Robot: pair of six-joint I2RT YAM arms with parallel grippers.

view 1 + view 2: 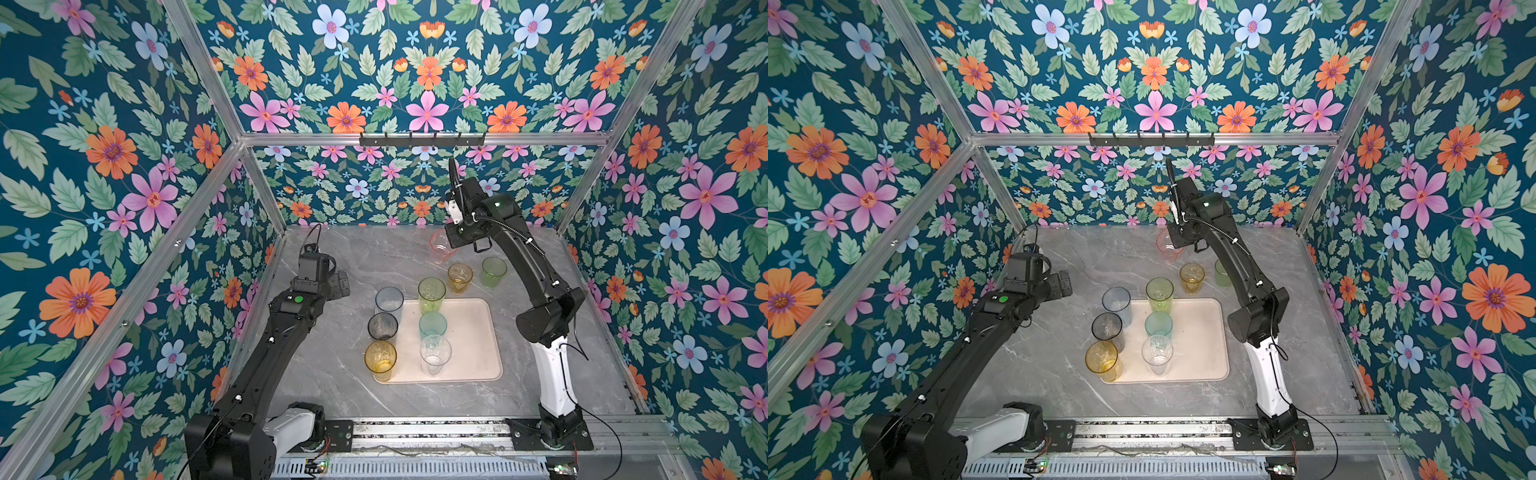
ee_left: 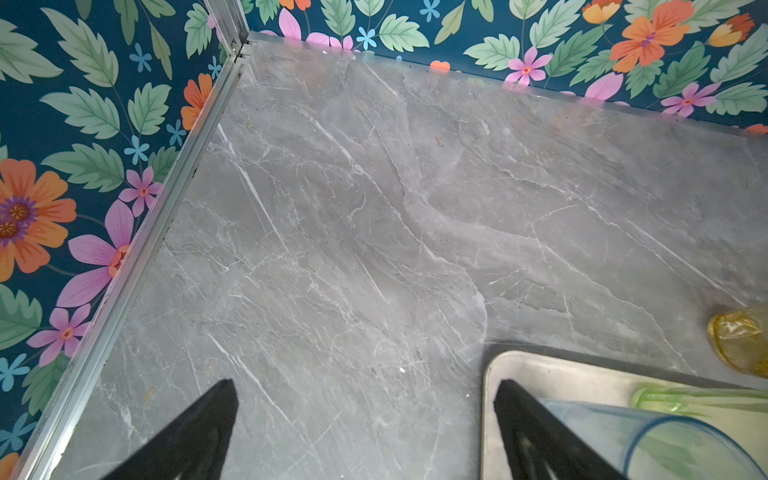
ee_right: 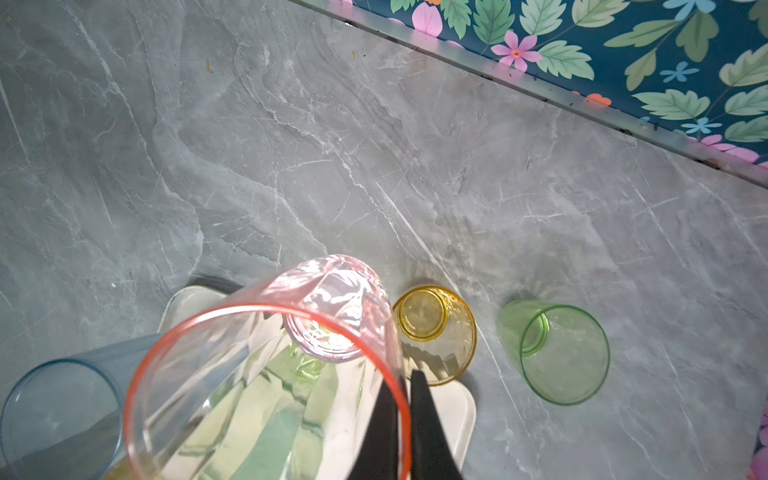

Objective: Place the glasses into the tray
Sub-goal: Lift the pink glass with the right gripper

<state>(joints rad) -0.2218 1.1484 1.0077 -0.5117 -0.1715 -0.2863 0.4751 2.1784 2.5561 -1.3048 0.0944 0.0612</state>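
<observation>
Pink glass (image 3: 266, 357), pinched at its rim by the closed right gripper (image 3: 405, 382), is held tilted behind the tray (image 1: 469, 332), where other tumblers (image 1: 432, 324) already stand. Left gripper (image 2: 365, 386) is spread wide and empty. With so thin a grip, the glass could be swung loose or knocked against the tall green glass (image 1: 431, 294).
</observation>
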